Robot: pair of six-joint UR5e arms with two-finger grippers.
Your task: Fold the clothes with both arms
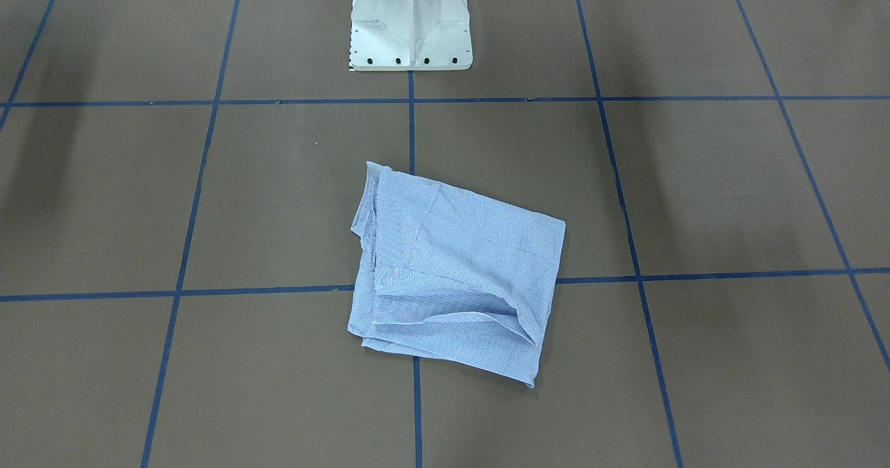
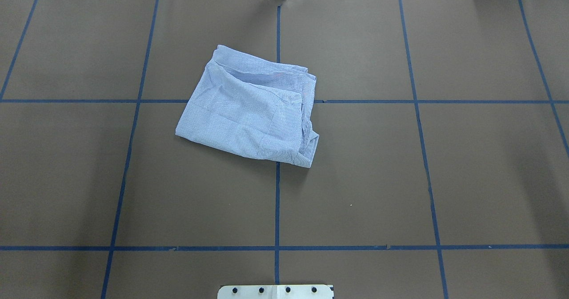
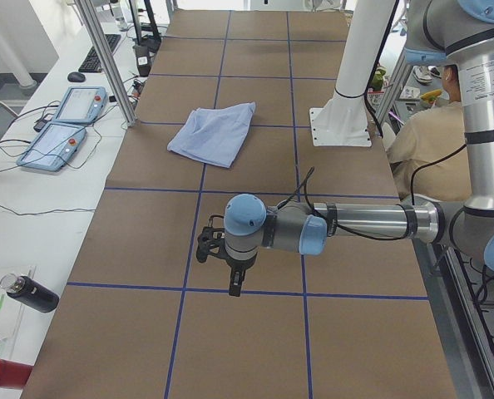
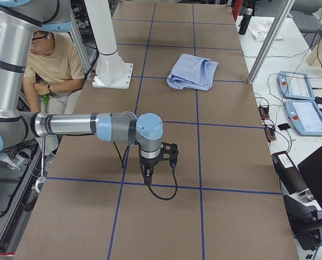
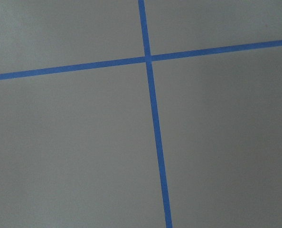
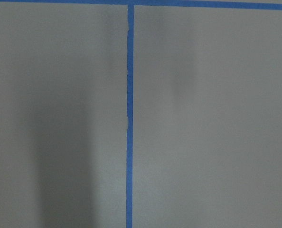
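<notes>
**Operator:** Where is the shirt lying from each gripper?

**Spotter:** The shirt point(image 2: 249, 112) is lying as a folded bundle near the middle of the counter point(image 2: 400, 179), covering a crossing of the blue tape point(image 2: 278, 201). You're seeing it well apart from both grippers. The left gripper point(image 3: 232, 281) is hanging over one end of the counter and the right gripper point(image 4: 149, 174) over the other, and both wrist cameras are showing only bare counter and tape.

**Operator:** Which arm is sitting nearer?

**Spotter:** Most of the bundle is lying on the robot's left of the centre tape line, so I'm judging the left arm point(image 3: 363, 224) slightly nearer. Its longer side is running roughly across the counter, skewed against the grid.

**Operator:** Are the grippers spread or pressed together?

**Spotter:** I cannot tell for either one, since you're only getting them in the side views.

**Operator:** Any writing?

**Spotter:** Nothing readable is showing on the shirt, and no label is facing up.
</notes>
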